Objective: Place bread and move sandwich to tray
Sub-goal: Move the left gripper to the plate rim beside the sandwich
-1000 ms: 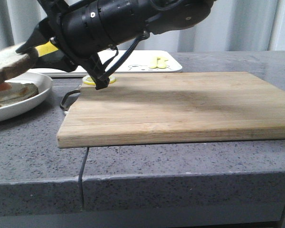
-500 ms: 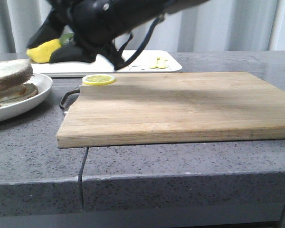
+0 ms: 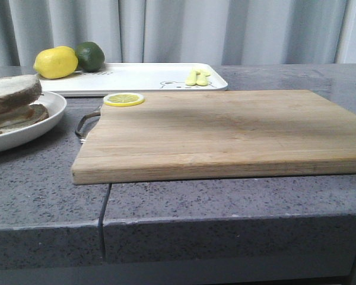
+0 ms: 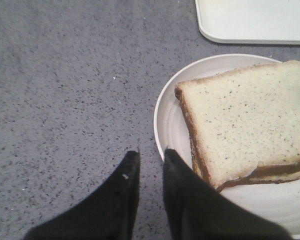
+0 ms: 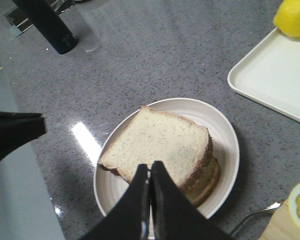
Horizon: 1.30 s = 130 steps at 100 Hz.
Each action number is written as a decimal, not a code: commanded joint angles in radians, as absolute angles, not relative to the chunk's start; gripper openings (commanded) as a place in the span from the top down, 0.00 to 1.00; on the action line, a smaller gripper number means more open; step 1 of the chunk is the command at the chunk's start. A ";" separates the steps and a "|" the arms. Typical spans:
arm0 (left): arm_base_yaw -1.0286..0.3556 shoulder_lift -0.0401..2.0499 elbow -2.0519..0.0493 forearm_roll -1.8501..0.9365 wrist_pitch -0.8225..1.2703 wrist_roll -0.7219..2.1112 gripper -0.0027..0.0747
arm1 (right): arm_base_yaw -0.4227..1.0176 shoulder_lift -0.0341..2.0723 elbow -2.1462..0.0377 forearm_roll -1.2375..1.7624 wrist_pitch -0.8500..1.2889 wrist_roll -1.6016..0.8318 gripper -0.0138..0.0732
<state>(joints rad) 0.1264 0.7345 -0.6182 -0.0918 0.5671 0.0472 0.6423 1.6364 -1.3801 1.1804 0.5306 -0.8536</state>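
The sandwich (image 3: 12, 101) lies on a round white plate (image 3: 50, 113) at the far left, with the pale bread slice (image 3: 12, 88) on top of it. The egg is hidden. The white tray (image 3: 136, 77) with the bear drawing lies behind it. No arm shows in the front view. In the left wrist view my left gripper (image 4: 151, 151) hangs over the grey counter beside the plate's rim (image 4: 162, 115), its jaws a little apart and empty, next to the bread (image 4: 245, 120). In the right wrist view my right gripper (image 5: 150, 164) is shut and empty above the bread (image 5: 160, 140).
A wooden cutting board (image 3: 225, 130) with a lemon slice (image 3: 124, 99) on its corner fills the middle. A lemon (image 3: 55, 62), a lime (image 3: 90, 55) and a small yellow item (image 3: 197, 77) sit on the tray. A dark cylinder (image 5: 47, 25) stands beyond the plate.
The right arm laid the bread slice on the sandwich, let go, then rose and left the front view. The lemon and lime behind it now show.
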 commanded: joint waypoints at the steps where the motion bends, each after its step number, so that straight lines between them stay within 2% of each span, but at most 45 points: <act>1: 0.128 0.821 -0.695 -0.144 0.524 0.035 0.60 | 0.642 1.564 -1.404 1.194 0.549 -0.870 0.91; 8: 0.128 0.889 -0.734 -0.162 0.544 0.035 0.49 | 0.642 1.547 -1.401 1.192 0.566 -0.870 0.91; 13: 0.128 0.939 -0.766 -0.169 0.570 0.035 0.47 | 0.642 1.537 -1.400 1.191 0.577 -0.870 0.91; 52: 0.128 1.237 -0.976 -0.210 0.748 0.035 0.48 | 0.642 1.503 -1.398 1.188 0.623 -0.870 0.91; 75: 0.132 1.273 -0.990 -0.210 0.748 0.035 0.48 | 0.642 1.503 -1.397 1.188 0.638 -0.870 0.91; 98: 0.207 1.273 -0.990 -0.241 0.785 0.035 0.48 | 0.642 1.503 -1.397 1.188 0.634 -0.870 0.91; 130: 0.209 1.338 -0.990 -0.247 0.781 0.040 0.48 | 0.642 1.503 -1.397 1.188 0.632 -0.870 0.91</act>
<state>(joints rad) 0.2073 1.3369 -0.9548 -0.2235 0.8092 0.0472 0.6423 1.5494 -1.3743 1.1542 0.6436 -0.8574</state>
